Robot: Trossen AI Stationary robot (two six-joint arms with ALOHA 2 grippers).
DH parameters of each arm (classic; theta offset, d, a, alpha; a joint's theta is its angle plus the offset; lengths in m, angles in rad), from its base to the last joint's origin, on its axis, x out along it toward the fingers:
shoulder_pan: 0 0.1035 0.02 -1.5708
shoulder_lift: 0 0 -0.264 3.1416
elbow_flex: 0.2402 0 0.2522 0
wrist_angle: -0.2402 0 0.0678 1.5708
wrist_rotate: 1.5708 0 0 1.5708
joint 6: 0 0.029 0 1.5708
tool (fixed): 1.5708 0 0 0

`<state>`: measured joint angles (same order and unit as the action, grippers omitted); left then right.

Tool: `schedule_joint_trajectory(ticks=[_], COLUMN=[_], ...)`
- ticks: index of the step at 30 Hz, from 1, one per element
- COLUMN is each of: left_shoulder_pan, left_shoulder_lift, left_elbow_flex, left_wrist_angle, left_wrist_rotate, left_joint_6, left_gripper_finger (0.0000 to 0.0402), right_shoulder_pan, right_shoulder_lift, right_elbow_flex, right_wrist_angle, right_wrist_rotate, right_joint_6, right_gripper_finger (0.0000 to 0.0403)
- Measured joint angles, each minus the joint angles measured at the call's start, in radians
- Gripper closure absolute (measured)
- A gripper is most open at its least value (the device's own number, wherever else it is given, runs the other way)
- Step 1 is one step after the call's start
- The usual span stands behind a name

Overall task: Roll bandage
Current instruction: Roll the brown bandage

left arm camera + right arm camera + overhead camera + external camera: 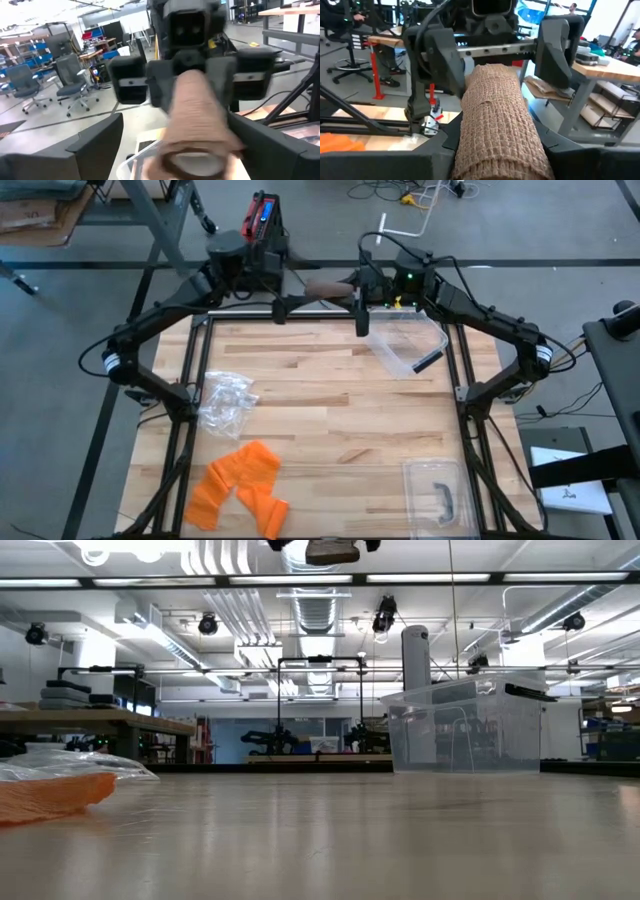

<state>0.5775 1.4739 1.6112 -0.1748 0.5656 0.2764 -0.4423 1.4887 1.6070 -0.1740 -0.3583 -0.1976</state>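
The right gripper (352, 286) is partly closed around a tan bandage roll (330, 284), held high over the table's 12 o'clock edge. The left gripper (292, 304) faces it with fingers (95, 140) spread wide on either side of the roll's free end, not pressing on it. On the wooden table (330, 430) lie one clear bin (405, 345) at 1 o'clock, one lid (437, 492) at 5 o'clock, one crumpled plastic bag (226, 402) at 9 o'clock and orange fabric (240, 485) at 7 o'clock. A workshop with benches lies behind.
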Motion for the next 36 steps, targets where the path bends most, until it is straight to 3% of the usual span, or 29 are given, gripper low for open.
schedule_joint_trajectory(ticks=[5, 10, 16, 20, 23, 28, 33, 36], left_shoulder_pan=[0.001, 0.002, 0.001, 0.001, 0.001, 0.001, 0.001, 0.001], left_shoulder_lift=[0.02, 0.019, 0.018, 0.016, 0.014, 0.014, 0.014, 0.014], left_elbow_flex=[-0.001, -0.002, -0.002, -0.002, -0.002, -0.002, -0.002, -0.002], left_wrist_angle=[0.012, 0.01, -0.009, -0.015, -0.016, -0.016, 0.003, 0.015], left_wrist_rotate=[-0.003, -0.007, -0.026, -0.026, -0.027, -0.029, -0.029, -0.038], left_joint_6=[0.013, 0.005, 0.028, 0.12, 0.201, 0.308, 0.341, 0.37], left_gripper_finger=[0.0051, 0.0092, 0.0213, 0.0308, 0.035, 0.0343, 0.0287, 0.0279], right_shoulder_pan=[-0.001, 0.0, 0.002, 0.002, 0.002, 0.002, 0.002, 0.006], right_shoulder_lift=[0.0, 0.0, 0.0, 0.0, 0.0, -0.001, -0.002, -0.002], right_elbow_flex=[0.0, 0.0, 0.0, 0.0, 0.001, 0.002, 0.002, 0.002], right_wrist_angle=[0.0, 0.001, -0.001, -0.006, -0.008, 0.002, 0.001, -0.004], right_wrist_rotate=[0.004, 0.005, 0.017, 0.013, 0.01, -0.004, -0.022, -0.034], right_joint_6=[0.002, 0.014, 0.087, 0.251, 0.426, 0.726, 0.872, 0.946], right_gripper_finger=[0.0289, 0.0288, 0.0285, 0.0262, 0.0238, 0.0195, 0.0153, 0.0135])
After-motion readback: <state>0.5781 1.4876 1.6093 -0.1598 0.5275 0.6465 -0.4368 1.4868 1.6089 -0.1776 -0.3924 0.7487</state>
